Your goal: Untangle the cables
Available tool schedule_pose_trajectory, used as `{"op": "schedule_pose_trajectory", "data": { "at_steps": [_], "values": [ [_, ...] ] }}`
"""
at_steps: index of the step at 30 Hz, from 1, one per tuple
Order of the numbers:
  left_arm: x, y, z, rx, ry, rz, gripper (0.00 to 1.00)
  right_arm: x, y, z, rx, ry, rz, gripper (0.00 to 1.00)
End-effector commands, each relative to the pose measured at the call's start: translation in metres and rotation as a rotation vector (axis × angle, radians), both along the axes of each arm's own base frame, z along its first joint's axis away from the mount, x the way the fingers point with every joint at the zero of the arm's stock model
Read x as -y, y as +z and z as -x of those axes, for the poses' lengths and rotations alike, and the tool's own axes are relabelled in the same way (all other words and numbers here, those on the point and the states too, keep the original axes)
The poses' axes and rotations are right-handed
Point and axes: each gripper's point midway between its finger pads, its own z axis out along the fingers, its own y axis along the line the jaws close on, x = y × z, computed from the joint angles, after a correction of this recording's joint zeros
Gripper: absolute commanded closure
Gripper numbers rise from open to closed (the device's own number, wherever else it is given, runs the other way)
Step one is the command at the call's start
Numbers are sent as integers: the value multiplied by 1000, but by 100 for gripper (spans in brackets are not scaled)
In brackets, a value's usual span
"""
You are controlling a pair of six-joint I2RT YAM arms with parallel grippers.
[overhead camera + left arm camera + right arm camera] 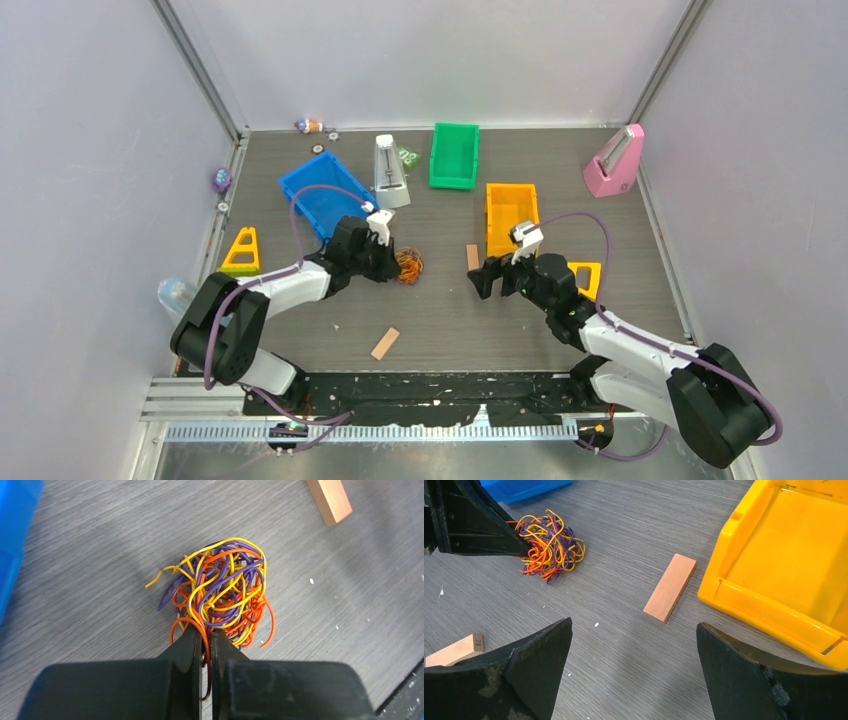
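The cables (222,592) are a fist-sized tangle of orange, yellow and purple wire on the grey table; they also show in the top view (409,266) and the right wrist view (549,547). My left gripper (206,631) is shut on an orange strand at the tangle's near edge; it shows in the top view (392,262) just left of the tangle. My right gripper (634,625) is open and empty, above bare table well to the right of the tangle; in the top view (488,277) it points left.
A tan wooden strip (670,587) lies between the grippers, another (385,343) nearer the front. A yellow bin (510,216) stands by the right gripper, a blue bin (318,195) behind the left arm, a green bin (454,154) at the back. Yellow triangular frames (242,252) lie at the sides.
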Motion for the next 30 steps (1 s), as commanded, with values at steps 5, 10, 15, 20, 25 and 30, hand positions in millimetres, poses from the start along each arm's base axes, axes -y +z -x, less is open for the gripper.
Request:
{"op": "schedule_pose_trajectory", "data": {
  "at_steps": [5, 10, 15, 20, 25, 30],
  "values": [
    [41, 33, 20, 25, -215, 214, 100, -30, 26, -1, 72, 123, -19, 0],
    [51, 30, 27, -25, -266, 265, 100, -42, 25, 1, 70, 176, 2, 3],
    [63, 30, 35, -69, -327, 308, 100, -60, 22, 0, 49, 249, -1, 10],
    [66, 24, 38, -94, -345, 289, 100, -83, 16, -9, 0, 323, -4, 16],
    [65, 23, 37, -85, -340, 273, 100, -108, 7, -7, -55, 425, -26, 28],
    [66, 24, 35, -79, -339, 267, 100, -126, 3, 1, -94, 480, -42, 53]
  ]
}}
